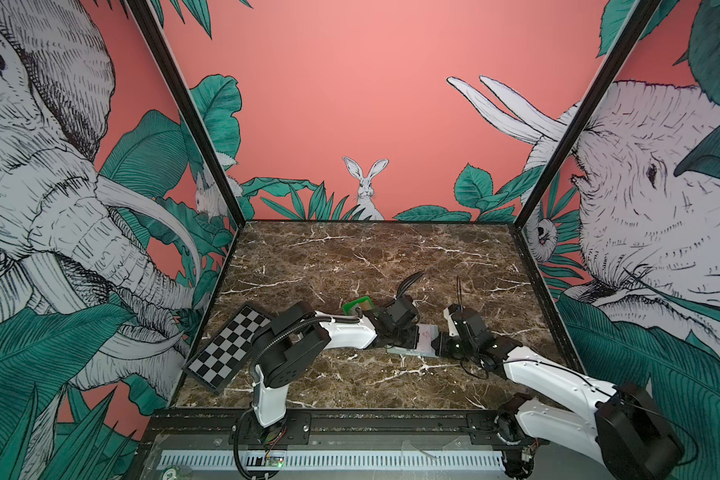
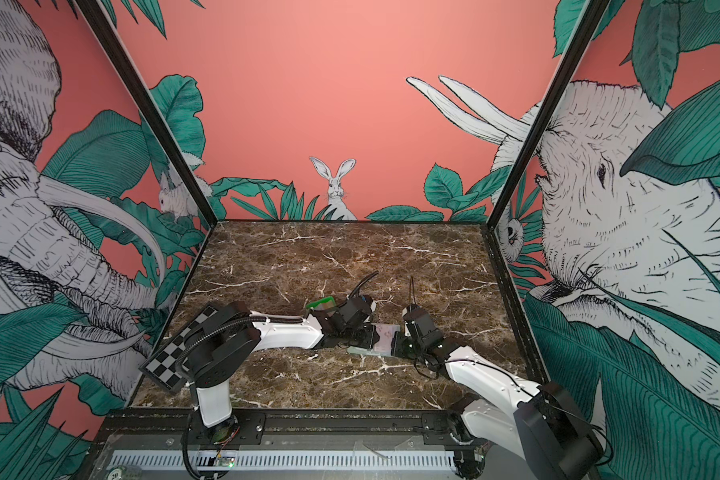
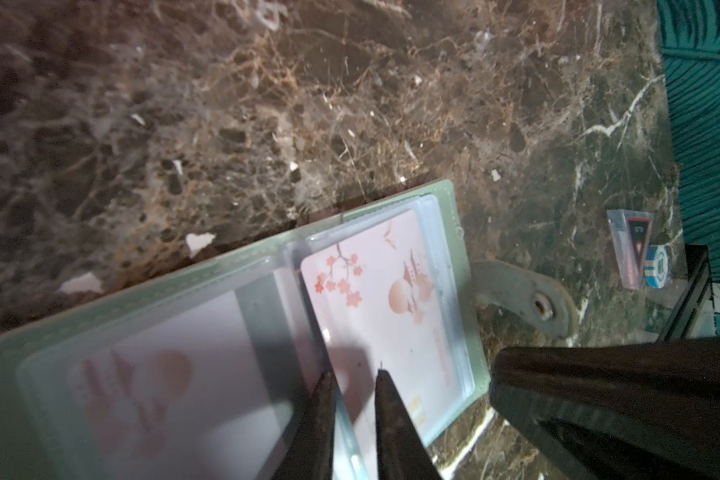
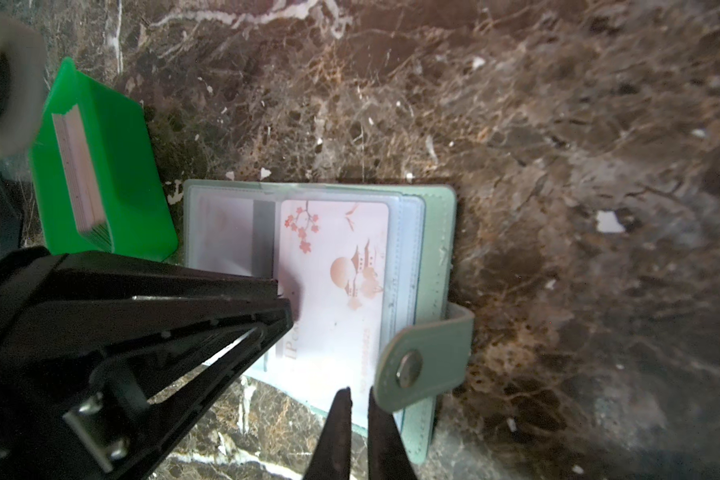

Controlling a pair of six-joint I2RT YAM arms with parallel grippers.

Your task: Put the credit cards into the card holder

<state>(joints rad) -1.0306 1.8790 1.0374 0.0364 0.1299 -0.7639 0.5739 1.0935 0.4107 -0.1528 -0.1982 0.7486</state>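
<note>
The sage-green card holder lies open on the marble between both grippers in both top views. A pale pink credit card with blossom print lies on its right page. Another card shows behind the left page's clear sleeve. My left gripper stands slightly open, its tips down on the pink card's edge near the fold. My right gripper is shut at the holder's near edge beside the snap strap. More credit cards stand in a green tray.
The green tray sits just behind the left wrist. A checkerboard panel leans at the left wall. A small clear box and a blue-white chip lie near the right wall. Walls enclose three sides.
</note>
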